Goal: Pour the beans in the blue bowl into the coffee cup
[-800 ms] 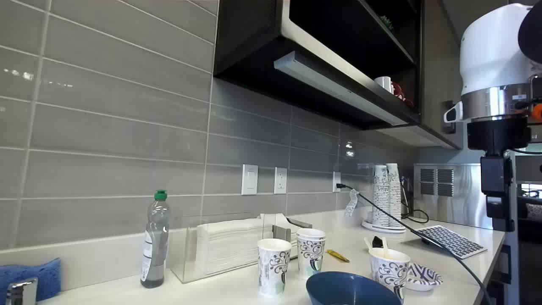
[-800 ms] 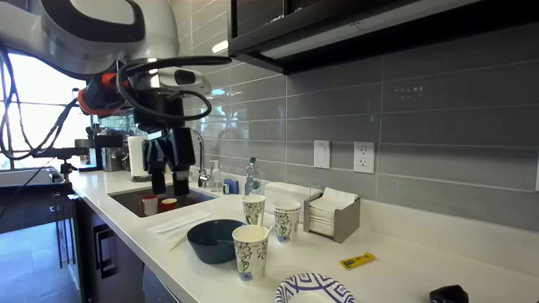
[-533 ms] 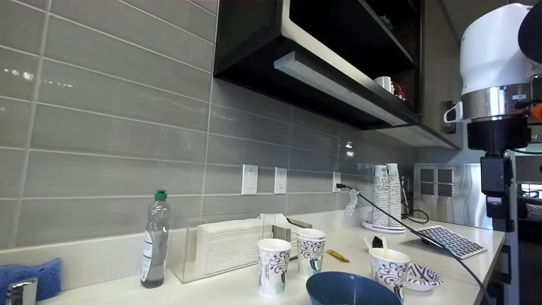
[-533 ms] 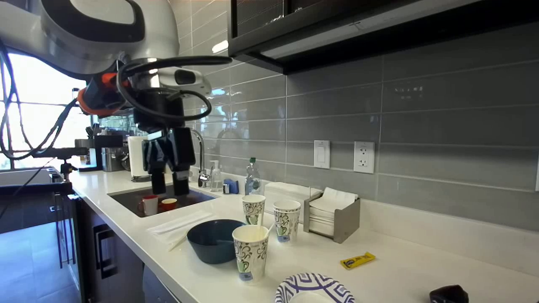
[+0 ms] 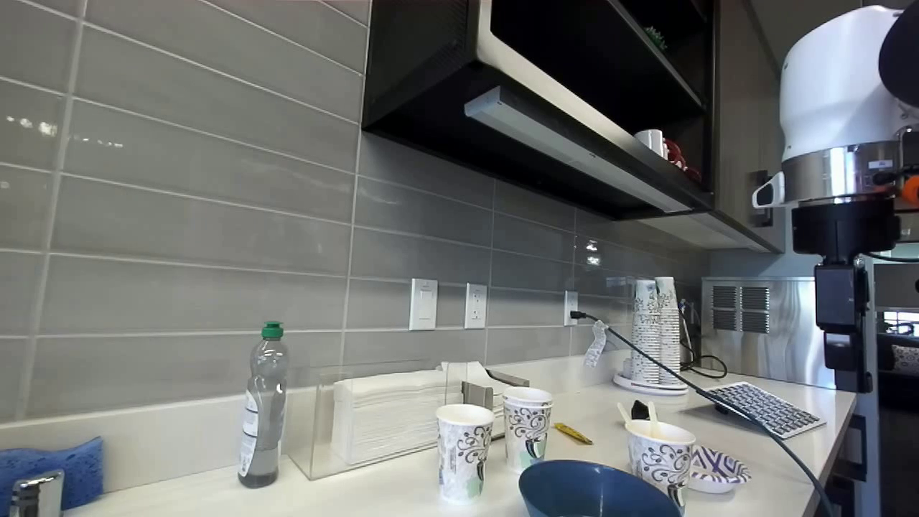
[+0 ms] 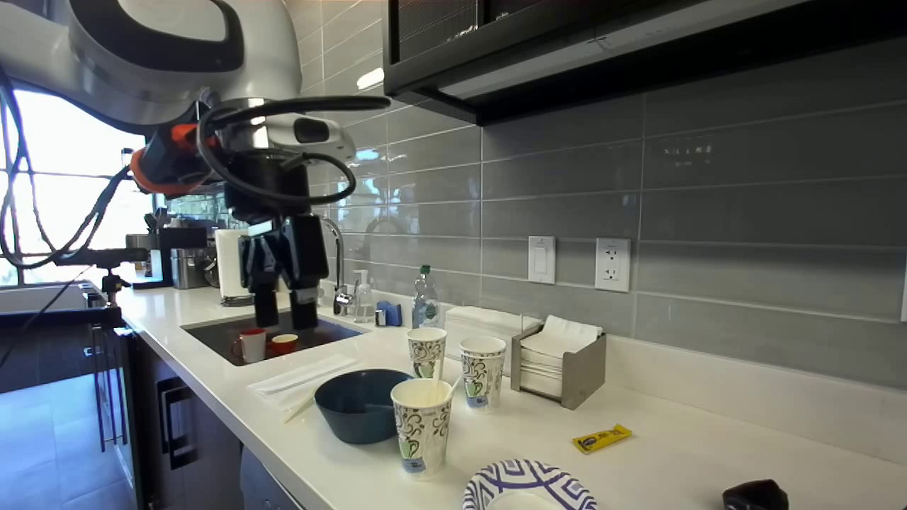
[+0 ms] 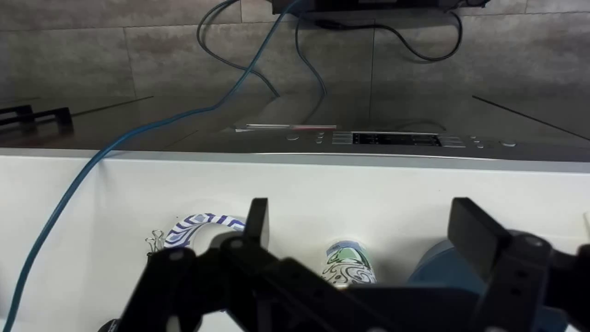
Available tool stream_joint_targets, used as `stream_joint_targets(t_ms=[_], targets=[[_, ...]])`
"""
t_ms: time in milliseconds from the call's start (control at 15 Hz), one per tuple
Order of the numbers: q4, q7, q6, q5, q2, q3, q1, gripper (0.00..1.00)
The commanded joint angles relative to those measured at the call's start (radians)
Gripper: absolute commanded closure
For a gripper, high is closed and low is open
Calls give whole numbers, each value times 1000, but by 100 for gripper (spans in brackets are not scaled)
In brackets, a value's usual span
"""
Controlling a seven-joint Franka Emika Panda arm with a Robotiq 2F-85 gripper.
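The dark blue bowl [image 6: 358,418] stands on the counter; its rim also shows at the bottom of an exterior view [image 5: 597,488] and its side in the wrist view [image 7: 442,269]. No beans can be made out inside it. Three patterned paper cups stand near it: one with stirrers [image 6: 421,432] right beside the bowl, and two behind [image 6: 426,354] [image 6: 483,375]. Which one is the coffee cup I cannot tell. My gripper [image 6: 285,309] is open and empty, pointing down above the counter. In the wrist view its fingers [image 7: 362,221] are wide apart, with a cup [image 7: 348,265] below between them.
A patterned paper plate [image 6: 528,482] and a yellow packet [image 6: 601,439] lie on the counter. A napkin holder [image 6: 584,372] and a soap bottle [image 5: 263,416] stand by the wall. A sink [image 6: 212,340] with mugs is farther along. A cable [image 7: 69,198] crosses the counter edge.
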Motion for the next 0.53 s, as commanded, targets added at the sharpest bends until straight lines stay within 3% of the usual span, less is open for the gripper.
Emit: stream_joint_targets(t_ms=[0, 467], targets=[[-28, 32, 56, 64, 21, -13, 50, 0], [-52, 99, 174, 311, 122, -15, 118, 0]])
